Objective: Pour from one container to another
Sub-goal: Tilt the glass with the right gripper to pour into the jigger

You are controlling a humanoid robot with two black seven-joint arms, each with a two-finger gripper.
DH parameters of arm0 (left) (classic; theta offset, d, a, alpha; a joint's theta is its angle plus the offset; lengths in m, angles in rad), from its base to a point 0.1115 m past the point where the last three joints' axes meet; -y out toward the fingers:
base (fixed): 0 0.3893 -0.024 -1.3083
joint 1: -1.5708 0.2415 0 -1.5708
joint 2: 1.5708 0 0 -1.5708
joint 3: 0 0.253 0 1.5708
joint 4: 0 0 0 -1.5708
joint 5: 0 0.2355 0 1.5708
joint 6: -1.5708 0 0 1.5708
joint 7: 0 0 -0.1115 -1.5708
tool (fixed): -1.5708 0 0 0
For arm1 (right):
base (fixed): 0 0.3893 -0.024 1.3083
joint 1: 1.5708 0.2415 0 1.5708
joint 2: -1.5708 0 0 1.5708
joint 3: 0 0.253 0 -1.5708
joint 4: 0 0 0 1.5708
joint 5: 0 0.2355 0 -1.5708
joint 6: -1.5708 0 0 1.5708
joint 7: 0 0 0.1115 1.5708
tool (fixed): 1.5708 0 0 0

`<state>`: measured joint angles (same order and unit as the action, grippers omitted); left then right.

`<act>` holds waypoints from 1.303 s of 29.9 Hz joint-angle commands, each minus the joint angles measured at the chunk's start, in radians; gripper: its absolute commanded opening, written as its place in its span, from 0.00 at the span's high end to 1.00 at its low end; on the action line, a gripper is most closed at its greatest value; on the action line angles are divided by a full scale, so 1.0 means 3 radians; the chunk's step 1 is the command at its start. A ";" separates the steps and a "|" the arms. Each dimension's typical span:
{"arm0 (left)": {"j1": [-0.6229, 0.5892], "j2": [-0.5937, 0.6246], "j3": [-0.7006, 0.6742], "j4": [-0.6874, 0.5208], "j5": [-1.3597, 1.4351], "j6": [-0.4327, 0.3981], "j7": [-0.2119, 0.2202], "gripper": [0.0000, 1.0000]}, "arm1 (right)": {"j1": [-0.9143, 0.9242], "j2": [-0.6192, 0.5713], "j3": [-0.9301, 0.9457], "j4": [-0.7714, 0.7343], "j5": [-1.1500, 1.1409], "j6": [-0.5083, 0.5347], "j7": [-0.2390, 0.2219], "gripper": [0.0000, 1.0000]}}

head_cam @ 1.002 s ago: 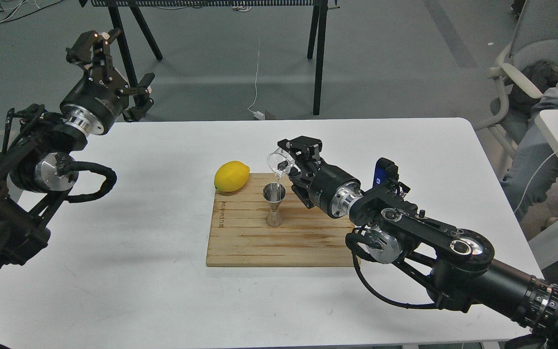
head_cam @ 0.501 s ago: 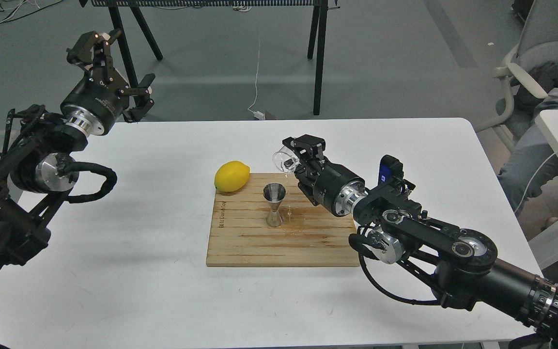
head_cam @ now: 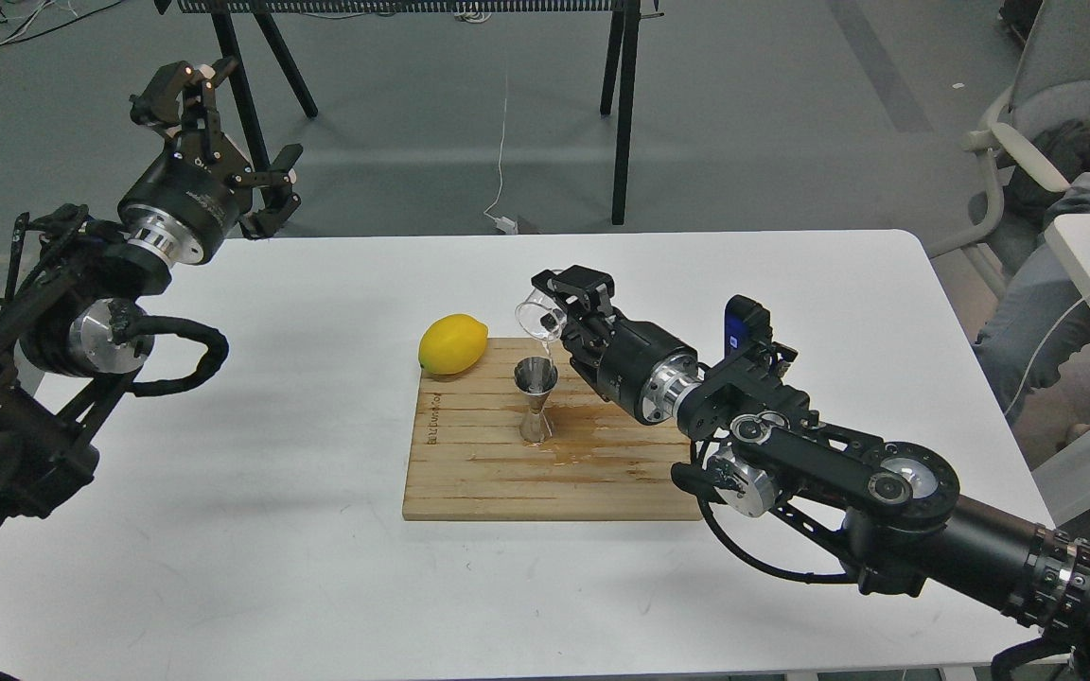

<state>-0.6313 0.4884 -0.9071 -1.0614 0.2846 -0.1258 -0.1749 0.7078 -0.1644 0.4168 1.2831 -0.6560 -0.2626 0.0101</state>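
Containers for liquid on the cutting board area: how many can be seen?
2. The clear glass cup is held tilted in the right pincer above the board. The steel jigger stands upright on the wooden cutting board, right of the lemon. None seems hidden.

We record a white table (head_cam: 271,492) bearing a pale wooden board (head_cam: 498,473) with striped grain and a darker wet patch. On it, a bright yellow lemon (head_cam: 452,344) and a shiny silver jigger (head_cam: 536,400). The glass cup (head_cam: 539,313) is clear and colourless. Both arms are black with silver joints; the right arm (head_cam: 829,473) carries a blue block (head_cam: 736,331). The floor (head_cam: 744,113) is grey-green.
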 commanded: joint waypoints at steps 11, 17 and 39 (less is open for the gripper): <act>0.0008 -0.0012 0.0002 0.0005 -0.0003 0.0000 -0.0025 0.00 | 0.0156 -0.0004 -0.0218 -0.0002 -0.0114 -0.0096 0.0017 0.59; 0.0008 -0.0012 -0.0003 0.0010 -0.0003 0.0000 -0.0025 0.00 | 0.0177 -0.0004 -0.0259 -0.0007 -0.0272 -0.0106 0.0017 0.59; 0.0013 -0.0017 -0.0008 0.0030 -0.0008 0.0000 -0.0025 0.00 | 0.0432 -0.0030 -0.0607 -0.0028 -0.0656 -0.0209 0.0017 0.59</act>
<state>-0.6285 0.4832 -0.9095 -1.0523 0.2826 -0.1254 -0.1826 0.8252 -0.1727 0.2511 1.2778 -0.8220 -0.3175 0.0154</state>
